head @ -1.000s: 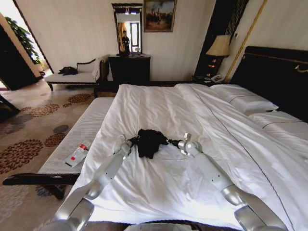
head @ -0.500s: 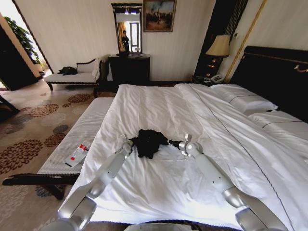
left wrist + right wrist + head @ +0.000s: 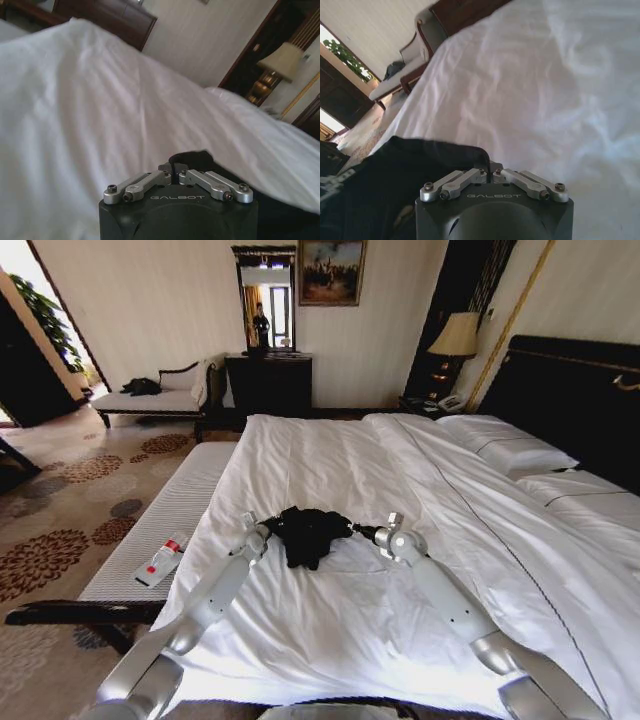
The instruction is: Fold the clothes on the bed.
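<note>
Bench beside the bed carries a small bottle. Left claw and right claw each pinch an edge of the crumpled T-shirt mid-duvet; its lettering is partly hidden in folds.

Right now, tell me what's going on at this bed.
The robot is working on the black T-shirt, which lies bunched up on the bed's white duvet near the foot. The left gripper has its jaws shut on the shirt's left edge, and the right gripper has its jaws shut on the right edge. The cloth is drawn out between them, with the middle sagging in a crumpled heap. It is not folded yet.
</note>
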{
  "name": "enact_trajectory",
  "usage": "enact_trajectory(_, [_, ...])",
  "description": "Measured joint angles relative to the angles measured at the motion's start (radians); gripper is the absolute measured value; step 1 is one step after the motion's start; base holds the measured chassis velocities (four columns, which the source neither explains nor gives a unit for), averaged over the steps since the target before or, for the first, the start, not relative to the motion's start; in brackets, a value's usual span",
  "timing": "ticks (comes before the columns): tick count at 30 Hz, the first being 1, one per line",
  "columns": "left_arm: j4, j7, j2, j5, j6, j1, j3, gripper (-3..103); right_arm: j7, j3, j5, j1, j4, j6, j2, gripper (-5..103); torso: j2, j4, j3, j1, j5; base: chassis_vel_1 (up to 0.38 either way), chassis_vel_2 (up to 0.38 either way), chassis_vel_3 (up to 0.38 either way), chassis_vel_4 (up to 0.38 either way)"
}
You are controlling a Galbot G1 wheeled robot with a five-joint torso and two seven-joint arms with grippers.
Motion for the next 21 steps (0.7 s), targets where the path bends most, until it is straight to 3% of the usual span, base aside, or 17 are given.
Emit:
enact_trajectory(11, [-0.283,-0.109,0.111,-0.086,0.028,-0.090,0.028,2,0.071,0.035,0.091,0.053,0.203,0.006,-0.095,1,0.000,-0.0003,0.000,0.000,0.0001,0.000,0.000,0.000,0.000])
enact_trajectory(21, [-0.381,-0.147,0.181,-0.153,0.044,-0.173,0.038,2,0.131,0.020,0.189,0.160,0.293,0.002,-0.164,1,0.000,0.0000,0.000,0.000,0.0002,0.000,0.000,0.000,0.000])
